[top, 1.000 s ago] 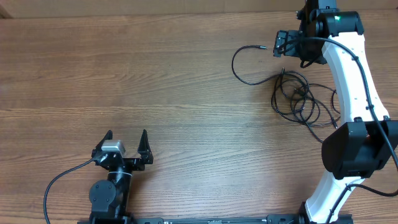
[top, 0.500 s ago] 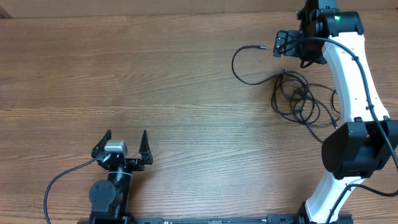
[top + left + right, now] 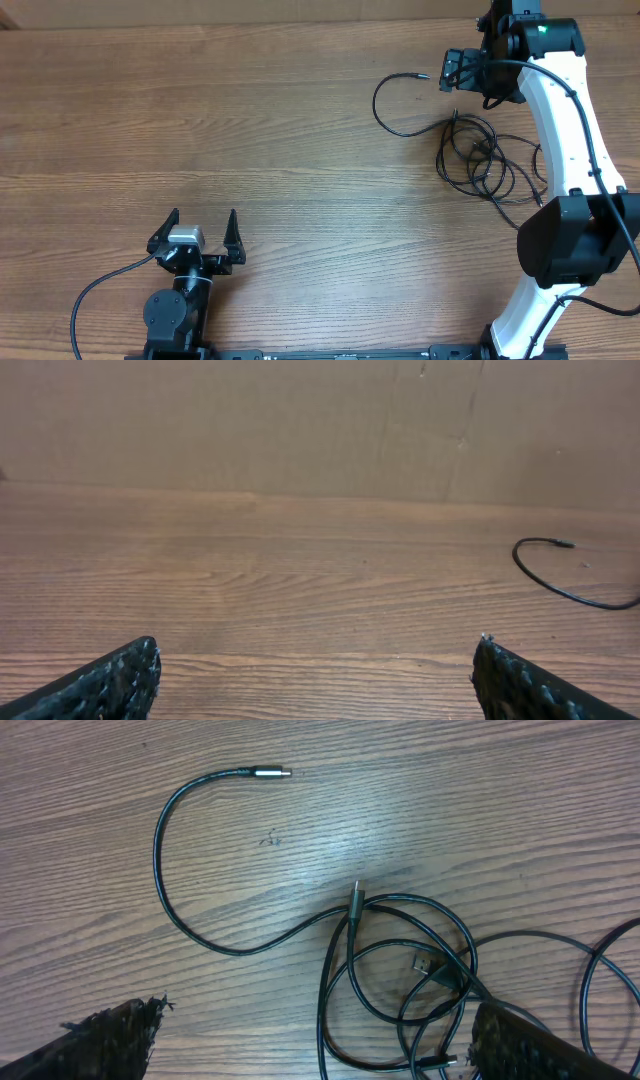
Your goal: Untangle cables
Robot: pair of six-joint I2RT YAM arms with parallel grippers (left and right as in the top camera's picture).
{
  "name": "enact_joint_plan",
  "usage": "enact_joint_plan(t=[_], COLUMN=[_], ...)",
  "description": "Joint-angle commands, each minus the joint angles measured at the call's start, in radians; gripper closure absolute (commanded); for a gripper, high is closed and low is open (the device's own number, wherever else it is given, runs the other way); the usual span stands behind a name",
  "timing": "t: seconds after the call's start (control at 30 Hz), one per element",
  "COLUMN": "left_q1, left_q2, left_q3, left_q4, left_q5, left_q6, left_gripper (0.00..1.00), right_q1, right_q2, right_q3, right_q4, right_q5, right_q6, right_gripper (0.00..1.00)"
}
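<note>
Nearest me, at about 7 o'clock over the counter (image 3: 300,200), my left pincer (image 3: 204,216) is held up with its jaws spread wide and nothing between them. Its own camera shows only bare wood and a distant arc of cord. The cables (image 3: 482,158) lie well apart from it, out toward 2 o'clock: a knot of thin black loops crossing one another. One long strand (image 3: 165,870) swings out of the pile toward 10 o'clock and ends in a silvery plug (image 3: 270,772) lying free on the wood. Farther on, at 1 o'clock, my right pincer (image 3: 447,72) hangs just beside that free end, jaws fully apart and holding nothing. I judge the step in hand to be picking the first strand, and the free one is the sound choice. I should come down square over it near the plug and close on that single cord alone. Then I draw it slowly toward 9 o'clock, so it slides out from the loops rather than cinching them. Bringing my left pincer across to pin the knot would probably keep the whole pile from dragging along. A second short plug end pokes up at the knot's 12 o'clock edge, and I should keep clear of it. I can read no brand, label or writing anywhere; a faint scribble on the wood says nothing legible.
</note>
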Motion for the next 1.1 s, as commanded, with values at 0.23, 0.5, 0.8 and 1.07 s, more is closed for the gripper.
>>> enact_joint_plan(t=[0.23,0.5,0.8,1.07], left_q1=[0.01,0.01,0.01,0.01], left_q2=[-0.011,-0.011,-0.011,-0.011], left_q3=[-0.004,-0.004,-0.004,-0.004], left_q4=[-0.001,-0.001,-0.001,-0.001], left_q5=[-0.003,-0.003,-0.003,-0.003], left_q6=[0.034,0.033,0.034,0.034], left_gripper=[0.01,0.01,0.0,0.01], right_q1=[-0.006,0.001,0.031,0.026], right_q2=[0.014,-0.018,-0.294,-0.552], right_q3=[-0.005,-0.005,-0.005,-0.005], right_q4=[0.003,0.003,0.003,0.003], right_q5=[-0.002,-0.002,-0.002,0.117], right_q6=[0.002,0.002,0.002,0.002], right_gripper=[0.0,0.0,0.0,0.0])
